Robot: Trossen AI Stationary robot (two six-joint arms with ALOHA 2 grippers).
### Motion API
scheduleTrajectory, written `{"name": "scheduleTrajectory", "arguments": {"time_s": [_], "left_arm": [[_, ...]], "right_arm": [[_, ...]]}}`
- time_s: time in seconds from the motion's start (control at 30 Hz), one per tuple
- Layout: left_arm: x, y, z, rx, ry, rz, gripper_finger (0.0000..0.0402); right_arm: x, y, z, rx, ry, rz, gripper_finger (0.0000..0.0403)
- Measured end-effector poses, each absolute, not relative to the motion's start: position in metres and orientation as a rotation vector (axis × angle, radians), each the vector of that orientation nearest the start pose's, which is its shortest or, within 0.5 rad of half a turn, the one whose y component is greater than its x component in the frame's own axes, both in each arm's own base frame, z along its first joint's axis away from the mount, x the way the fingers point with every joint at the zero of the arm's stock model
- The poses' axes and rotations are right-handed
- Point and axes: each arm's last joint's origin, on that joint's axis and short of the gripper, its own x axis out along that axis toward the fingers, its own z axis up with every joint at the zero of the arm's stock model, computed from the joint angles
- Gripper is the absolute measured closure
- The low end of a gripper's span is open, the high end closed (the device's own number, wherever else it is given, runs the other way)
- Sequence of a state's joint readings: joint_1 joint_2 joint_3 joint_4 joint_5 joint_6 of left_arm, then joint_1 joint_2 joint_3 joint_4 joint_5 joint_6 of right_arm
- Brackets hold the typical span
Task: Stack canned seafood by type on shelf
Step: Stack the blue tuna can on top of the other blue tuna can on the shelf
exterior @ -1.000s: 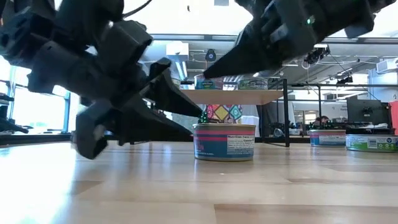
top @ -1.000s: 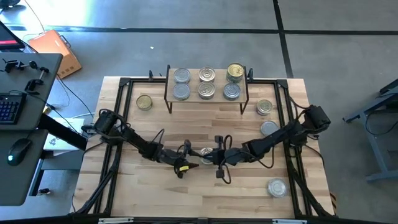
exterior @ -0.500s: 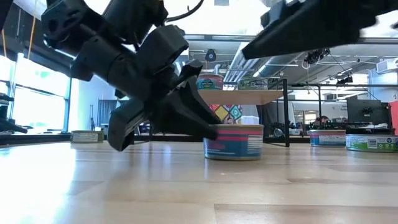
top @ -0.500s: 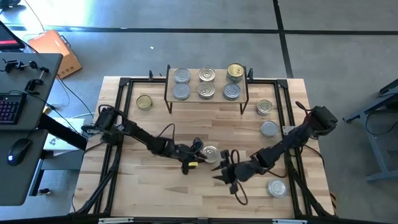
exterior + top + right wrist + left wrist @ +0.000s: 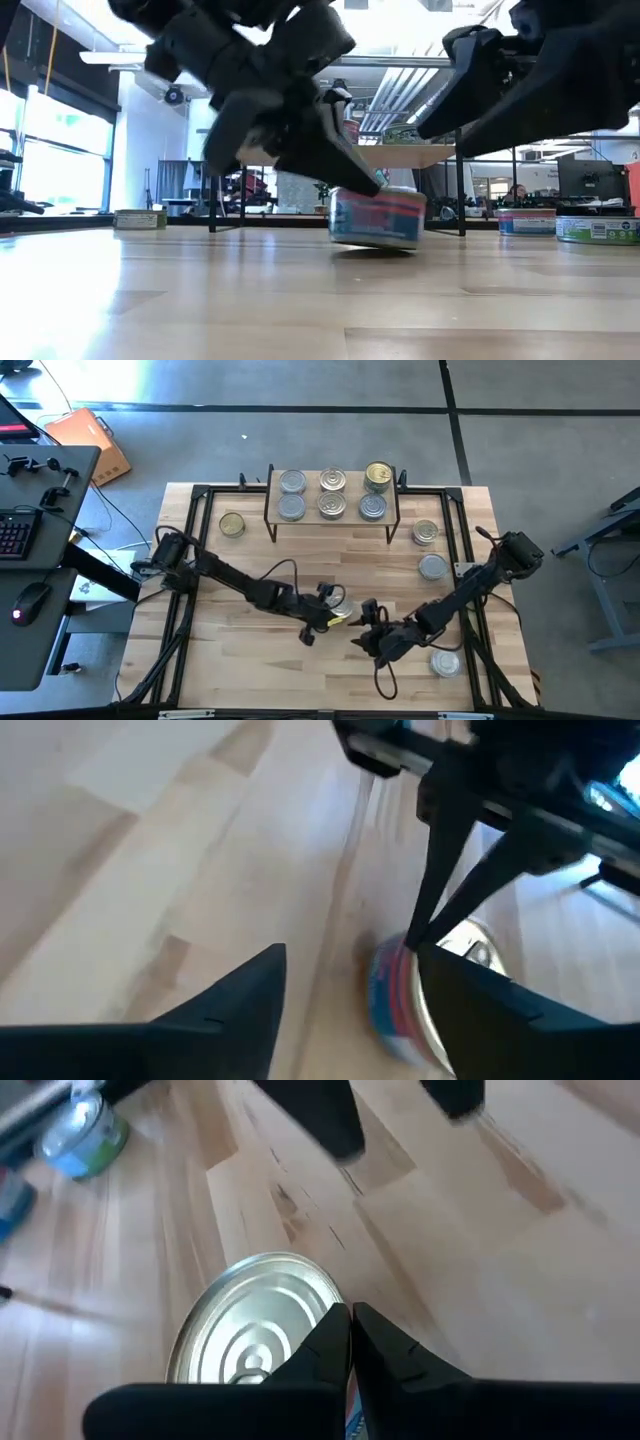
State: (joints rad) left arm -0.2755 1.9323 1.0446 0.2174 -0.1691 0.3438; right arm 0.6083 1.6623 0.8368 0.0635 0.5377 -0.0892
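The tin (image 5: 377, 217) mid-table has a plain silver top with ring ridges and a blue label with a pink-red band. Table (image 5: 250, 670) is pale butcher-block wood. Both arms are black, and one shelf tin (image 5: 378, 475) has a gold-yellow top.

— What do the two arms look like from above?

— Both are dark, nearly black, built of slim jointed links. A thin black cable loops loosely off the left arm (image 5: 225, 573) and another curls under the right arm (image 5: 470, 588).

— Any colour on them?

— A small yellow mark sits by the left gripper (image 5: 335, 615). Otherwise it is all matt black.

— And the fingers?

— The left gripper's fingers (image 5: 335, 1345) are black, tapering wedges with angled faces. The right gripper's fingers (image 5: 240, 995) are broad, flat black blades on the right gripper (image 5: 368, 635).
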Motion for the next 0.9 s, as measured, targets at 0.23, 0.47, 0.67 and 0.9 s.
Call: {"name": "scheduleTrajectory", "arguments": {"time_s": [0.23, 0.47, 0.67, 0.9], "left_arm": [[0.382, -0.099, 0.159, 0.290, 0.689, -0.138, 0.0401], [0.381, -0.088, 0.177, 0.165, 0.651, -0.086, 0.0401], [0.381, -0.087, 0.178, 0.148, 0.650, -0.081, 0.0401], [0.382, -0.090, 0.180, 0.141, 0.620, -0.070, 0.0401]], "right_arm": [[0.277, 0.163, 0.158, -0.725, 0.668, 0.143, 0.0120], [0.286, 0.158, 0.132, -0.858, 0.696, -0.106, 0.0116], [0.298, 0.159, 0.128, -0.779, 0.595, -0.225, 0.0119], [0.305, 0.147, 0.127, -0.654, 0.603, -0.231, 0.0192]]}}
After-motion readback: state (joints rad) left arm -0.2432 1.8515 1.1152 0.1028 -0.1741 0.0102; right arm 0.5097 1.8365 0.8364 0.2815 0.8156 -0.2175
